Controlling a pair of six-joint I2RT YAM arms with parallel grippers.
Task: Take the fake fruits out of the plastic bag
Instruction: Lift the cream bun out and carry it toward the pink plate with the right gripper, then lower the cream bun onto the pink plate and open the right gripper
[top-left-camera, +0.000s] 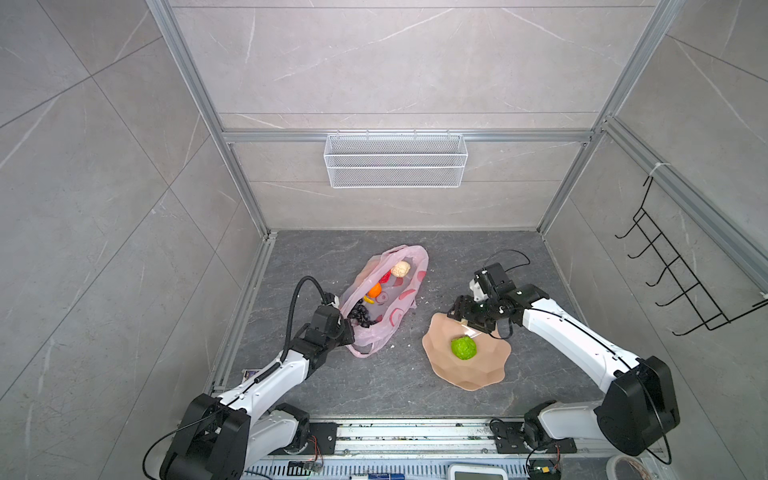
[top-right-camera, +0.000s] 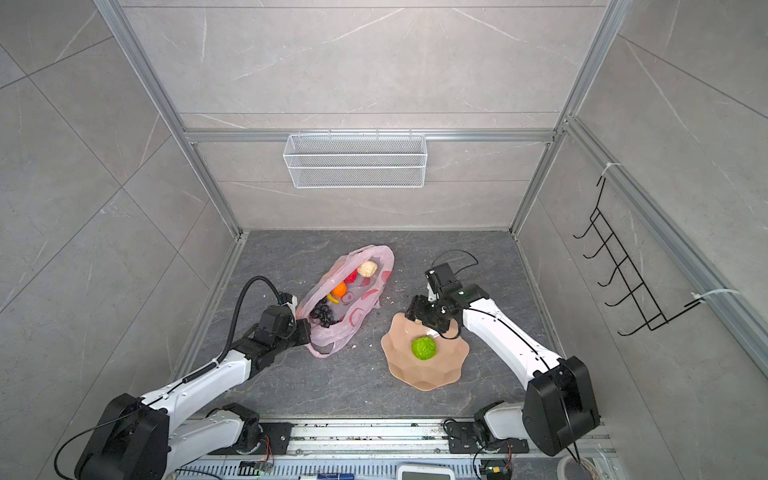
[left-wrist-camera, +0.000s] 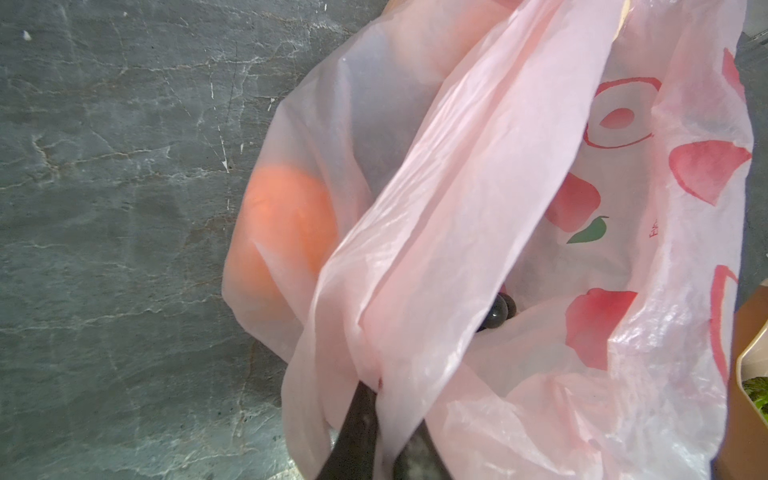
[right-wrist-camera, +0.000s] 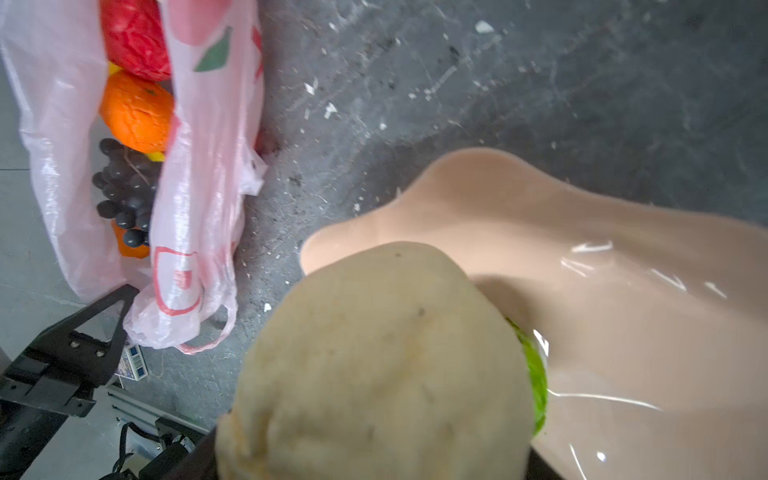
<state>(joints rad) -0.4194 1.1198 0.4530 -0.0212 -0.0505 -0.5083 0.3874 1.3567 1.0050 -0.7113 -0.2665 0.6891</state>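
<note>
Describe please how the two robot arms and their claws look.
The left arm and right arm match: white tube-shaped links, bulky black joint housings, black wrists. A ribbed black hose arches over the left wrist; a thin black wire loops over the right one. The left claw and right claw are black, with flat tapered fingers.

Even, bright light, with glare streaks on the plate (right-wrist-camera: 623, 266) — nearest beige lump (right-wrist-camera: 374, 353) seemingly defocused.
</note>
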